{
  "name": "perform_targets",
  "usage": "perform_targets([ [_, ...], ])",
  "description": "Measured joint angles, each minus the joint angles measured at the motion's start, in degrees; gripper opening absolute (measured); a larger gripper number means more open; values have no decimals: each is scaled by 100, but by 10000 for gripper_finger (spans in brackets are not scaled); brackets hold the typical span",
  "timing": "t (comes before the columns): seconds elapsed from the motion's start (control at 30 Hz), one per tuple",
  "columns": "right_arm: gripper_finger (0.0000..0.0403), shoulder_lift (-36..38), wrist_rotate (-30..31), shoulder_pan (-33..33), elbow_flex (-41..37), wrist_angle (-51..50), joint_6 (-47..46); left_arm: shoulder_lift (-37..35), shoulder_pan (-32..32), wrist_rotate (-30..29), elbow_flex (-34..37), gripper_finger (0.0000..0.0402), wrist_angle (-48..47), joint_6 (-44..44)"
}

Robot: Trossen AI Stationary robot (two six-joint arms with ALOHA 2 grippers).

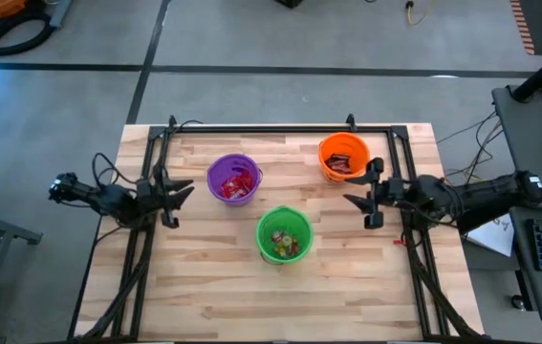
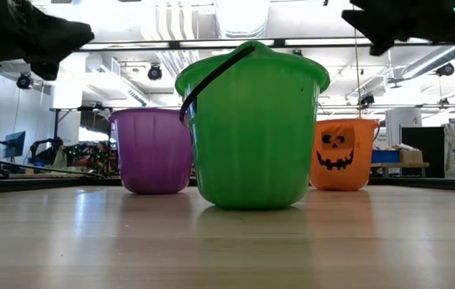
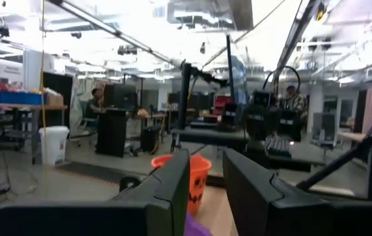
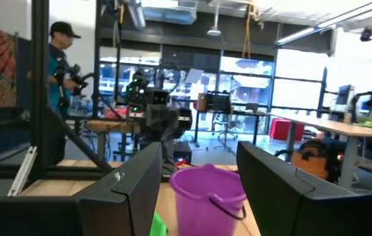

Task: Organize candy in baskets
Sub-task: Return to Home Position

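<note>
Candy [image 1: 240,184] looks all sorted, we think, into the purple basket [image 1: 233,179], orange basket [image 1: 344,158] and green basket [image 1: 284,234] on the worktop [image 1: 213,296]. Left claw [image 1: 179,201] and right claw [image 1: 364,203] hang empty, spread open. We'd pull back slowly, above the rims.

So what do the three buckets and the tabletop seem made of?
Green bucket, purple bucket and orange bucket: likely moulded plastic, smooth and glossy, judging by their sheen and uniform colour. Table: apparently wood strips, satin, showing grain and seams.
</note>
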State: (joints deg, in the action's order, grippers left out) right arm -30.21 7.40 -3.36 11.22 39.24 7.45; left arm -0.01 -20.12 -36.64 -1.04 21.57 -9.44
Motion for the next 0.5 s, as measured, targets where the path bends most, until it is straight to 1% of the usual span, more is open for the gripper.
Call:
perform_targets([
  [0.33, 189, 1351, 76, 2, -790, 2, -59, -2, 0, -15, -2, 77, -943, 545],
  [0.43, 189, 1758, 182, 2, -1038, -12, -43, -2, 0, 35, 14, 77, -1168, 721],
  [0.5, 189, 2008, 175, 2, -1042, -259, -18, 0, 0, 146, 41, 77, -1201, 812],
])
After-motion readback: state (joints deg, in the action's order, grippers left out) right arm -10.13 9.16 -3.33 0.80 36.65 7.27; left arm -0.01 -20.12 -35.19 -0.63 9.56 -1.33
